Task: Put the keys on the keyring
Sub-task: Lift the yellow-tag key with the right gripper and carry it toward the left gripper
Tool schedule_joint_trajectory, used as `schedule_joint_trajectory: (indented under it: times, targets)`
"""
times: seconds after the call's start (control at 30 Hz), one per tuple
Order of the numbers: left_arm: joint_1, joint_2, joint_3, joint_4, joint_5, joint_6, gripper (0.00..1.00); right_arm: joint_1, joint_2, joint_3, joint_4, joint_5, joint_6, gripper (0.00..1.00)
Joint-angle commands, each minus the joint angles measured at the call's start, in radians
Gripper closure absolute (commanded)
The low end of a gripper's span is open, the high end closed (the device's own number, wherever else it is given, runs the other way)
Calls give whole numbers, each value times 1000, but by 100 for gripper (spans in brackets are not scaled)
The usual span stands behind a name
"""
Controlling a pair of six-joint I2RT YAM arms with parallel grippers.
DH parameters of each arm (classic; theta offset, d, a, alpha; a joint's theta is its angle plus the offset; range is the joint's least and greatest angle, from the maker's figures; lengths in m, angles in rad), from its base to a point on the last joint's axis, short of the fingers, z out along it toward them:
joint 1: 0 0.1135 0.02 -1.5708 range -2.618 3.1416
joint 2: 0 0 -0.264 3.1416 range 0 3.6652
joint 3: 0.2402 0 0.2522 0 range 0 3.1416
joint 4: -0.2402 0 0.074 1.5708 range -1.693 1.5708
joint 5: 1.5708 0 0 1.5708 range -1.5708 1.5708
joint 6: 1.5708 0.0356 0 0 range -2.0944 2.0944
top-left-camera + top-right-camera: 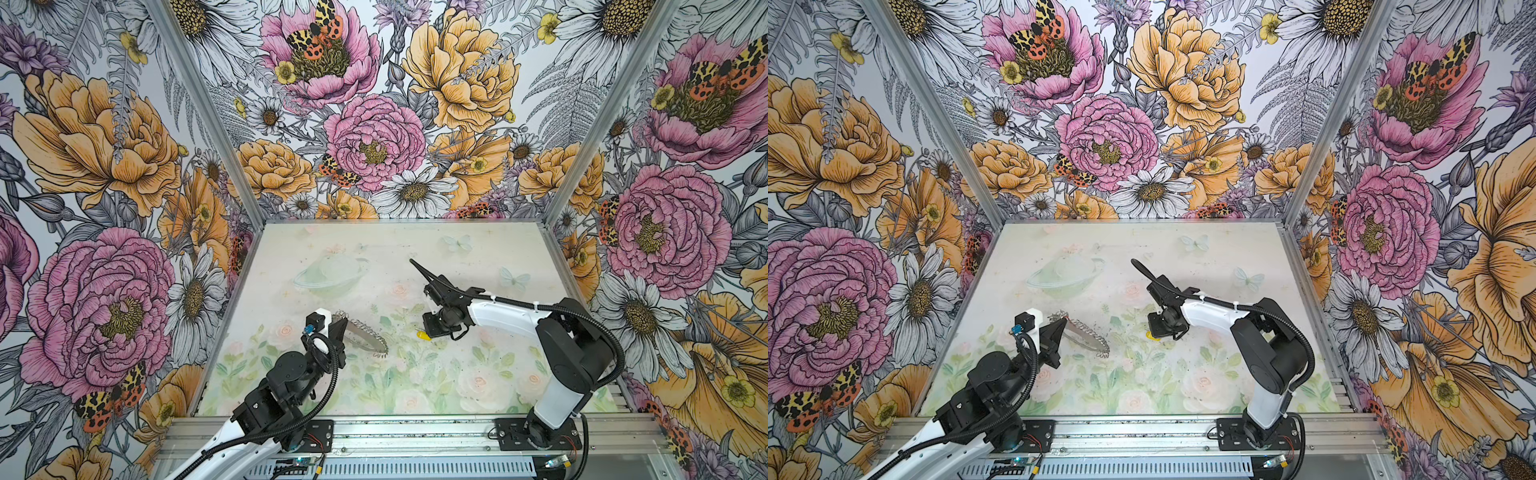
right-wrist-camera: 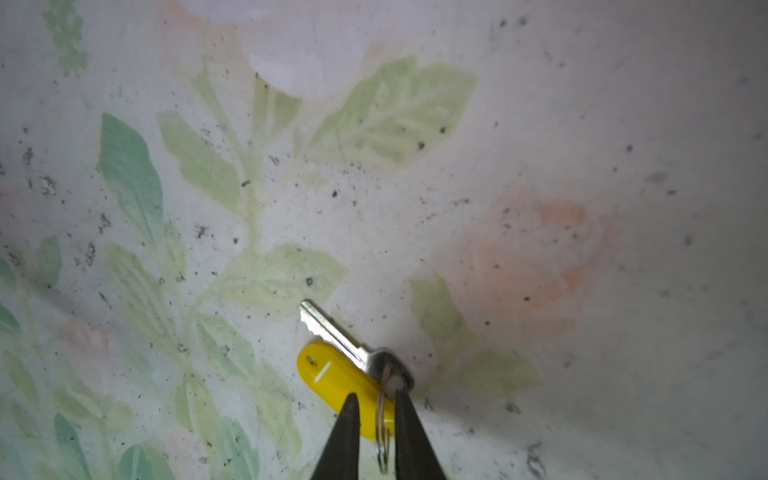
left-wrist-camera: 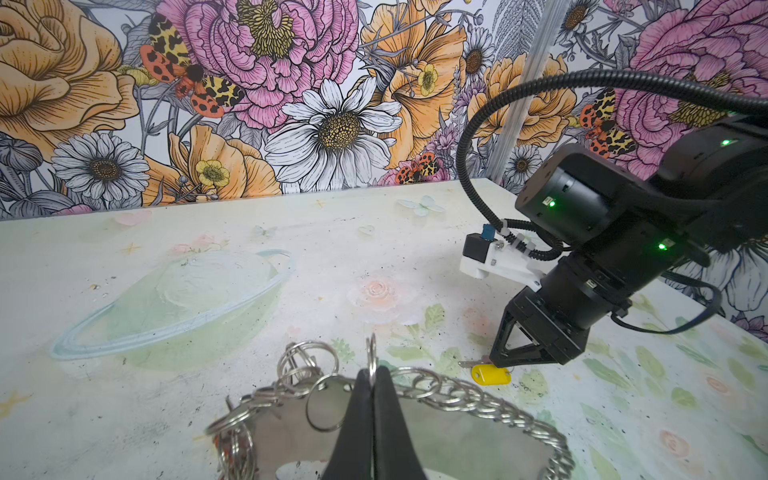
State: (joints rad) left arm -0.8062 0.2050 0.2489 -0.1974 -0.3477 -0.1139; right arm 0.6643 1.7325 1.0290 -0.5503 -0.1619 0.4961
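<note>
Beside oblong yellow tag (image 2: 345, 386), serrated key (image 2: 332, 332)

Pale floral table (image 1: 374, 386), yellow-tagged key (image 2: 332, 332) on it

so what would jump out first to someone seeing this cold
The loud floral wallpaper on the walls grabs the eye first. On the pale table, the left claw pinches a split ring on the big grey keyring, left of centre. To its right, the right claw straddles the small ring of the yellow-tagged key lying on the table.
</note>
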Motion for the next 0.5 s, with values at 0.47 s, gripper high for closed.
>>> schedule_joint_trajectory:
  times: [0.47]
  targets:
    - [10, -8, -3, 51, 16, 13, 100, 4, 56, 56, -10, 37, -19, 90]
